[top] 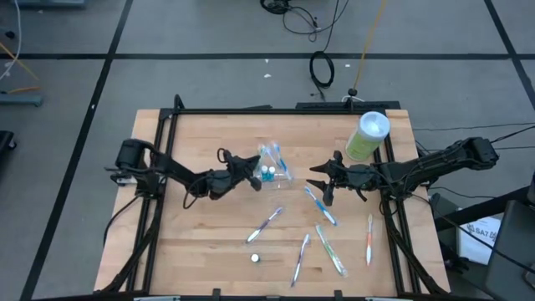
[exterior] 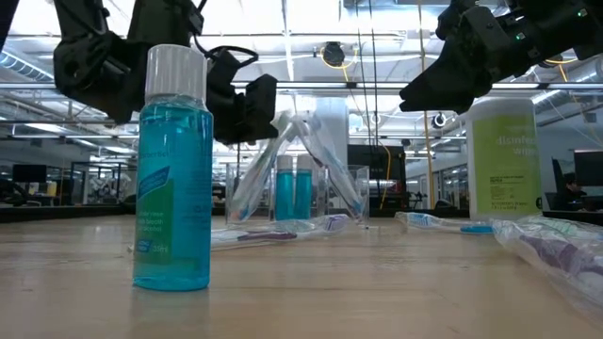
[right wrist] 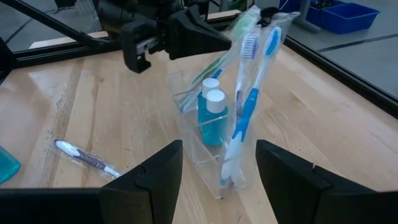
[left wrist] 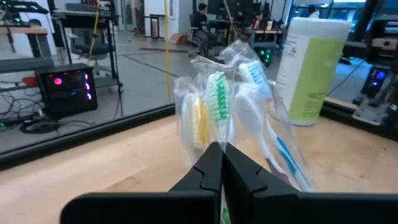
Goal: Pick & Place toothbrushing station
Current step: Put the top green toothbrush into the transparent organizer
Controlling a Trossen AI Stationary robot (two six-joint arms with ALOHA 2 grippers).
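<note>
High view. The clear cup [top: 273,170] stands at centre frame, already holding wrapped toothbrushes and two teal bottles [top: 267,173]. The left gripper [top: 251,177] sits at its left edge; the right gripper [top: 320,185] hovers right of centre above a loose blue toothbrush [top: 320,205]. More brushes lie in the lower half; the green canister [top: 367,135] stands upper right.

Low view. A teal bottle [exterior: 171,169] fills the left foreground; the cup [exterior: 298,193] stands mid-frame with brushes leaning outward.

Left wrist view. The left fingers [left wrist: 208,171] are pressed together on a green-bristled toothbrush [left wrist: 217,107], apparently being set in the cup. Judged best practice: lower it upright until its foot is inside the rim, then release without nudging the cup.

Right wrist view. The right fingers [right wrist: 155,171] stand wide apart, empty, facing the cup [right wrist: 208,146].
</note>
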